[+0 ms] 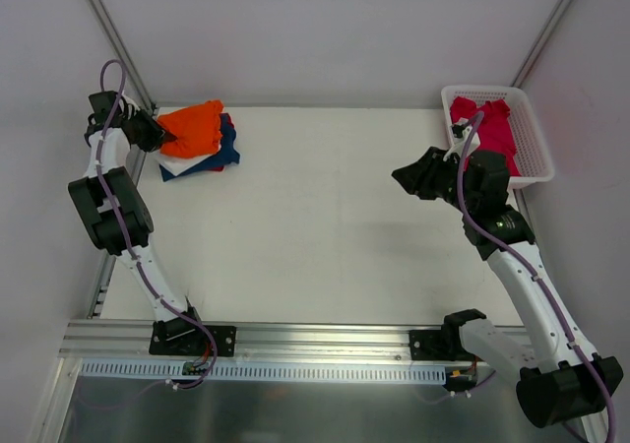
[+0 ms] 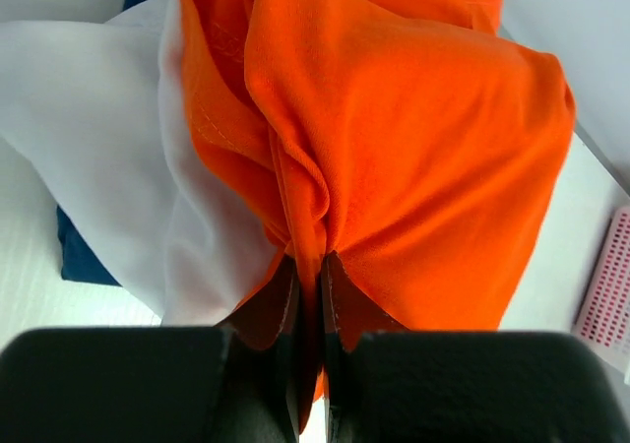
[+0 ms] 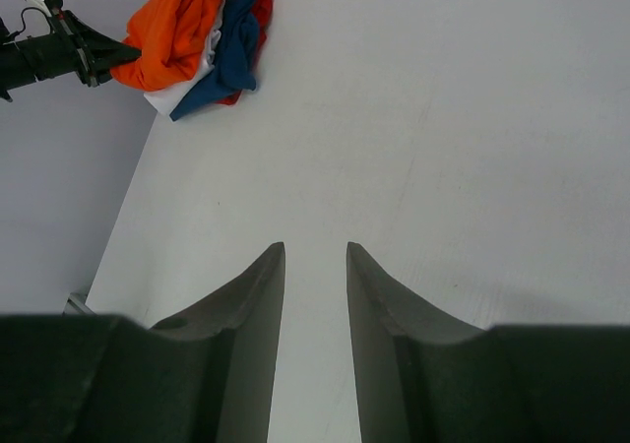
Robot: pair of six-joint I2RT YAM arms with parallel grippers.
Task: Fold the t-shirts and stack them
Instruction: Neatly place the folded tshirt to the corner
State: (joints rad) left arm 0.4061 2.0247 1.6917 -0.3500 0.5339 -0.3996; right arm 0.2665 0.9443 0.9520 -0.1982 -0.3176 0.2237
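Orange t-shirt point(image 2: 413, 148) — soft matt cloth, basket point(image 1: 530, 133) — plastic mesh, table point(image 1: 325, 217) smooth, matt

Bright, even light, faint shadows; left end effector point(image 2: 309, 276) blurs near lens.

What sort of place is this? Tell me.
Probably a robot lab cell: two arms bolted to an aluminium rail, plain white walls boxing in the table, a shirt in a basket.

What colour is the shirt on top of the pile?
The top shirt is bright orange, clearest in the left wrist view.
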